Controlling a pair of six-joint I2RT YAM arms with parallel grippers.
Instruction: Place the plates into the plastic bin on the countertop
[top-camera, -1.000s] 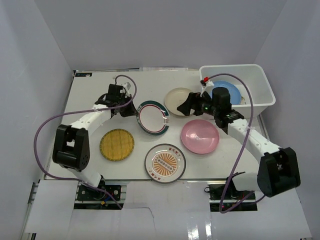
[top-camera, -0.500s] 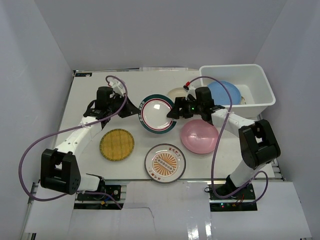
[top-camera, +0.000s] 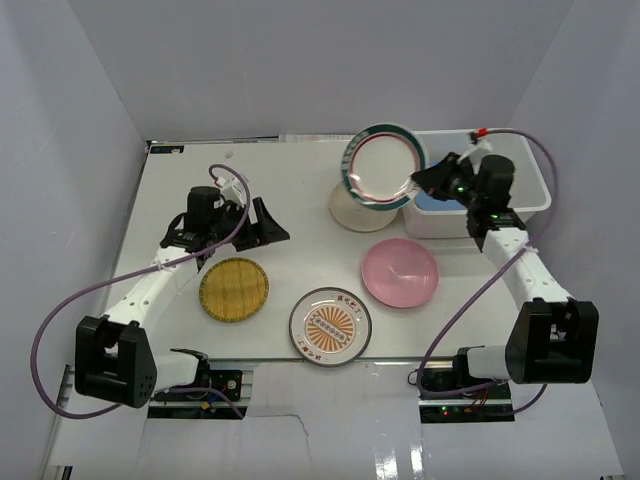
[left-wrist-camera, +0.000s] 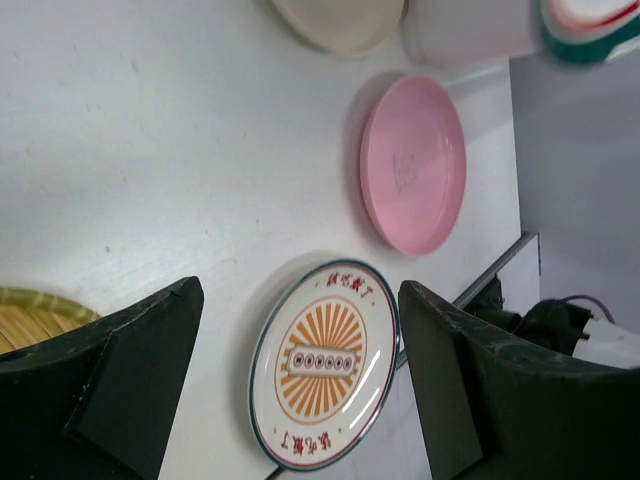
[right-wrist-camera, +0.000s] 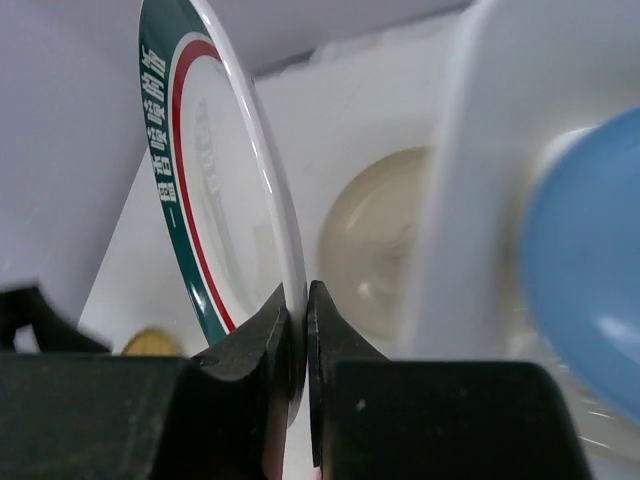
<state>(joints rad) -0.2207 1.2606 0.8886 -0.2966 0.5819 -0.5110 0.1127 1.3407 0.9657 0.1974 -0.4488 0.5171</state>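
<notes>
Handed across from left to right within the last second: the teal-rimmed plate (top-camera: 382, 168), now up off the counter (top-camera: 300, 180), tilted on edge at the left end of the plastic bin (top-camera: 520, 160), not yet inside; pinched at its rim by the right hand (top-camera: 418, 183), clenched tight in the wrist view; left hand (top-camera: 270, 225) drawn back, released and empty; likely one drop from joining the light blue plate (right-wrist-camera: 590, 250) already binned; cream plate (top-camera: 350, 205), pink plate (top-camera: 399, 273), woven yellow plate (top-camera: 233, 289) and sunburst plate (top-camera: 331, 326) waiting on the counter; cream plate partly hidden behind the raised one; bin floor mostly masked by the right arm; blue plate blurred.
</notes>
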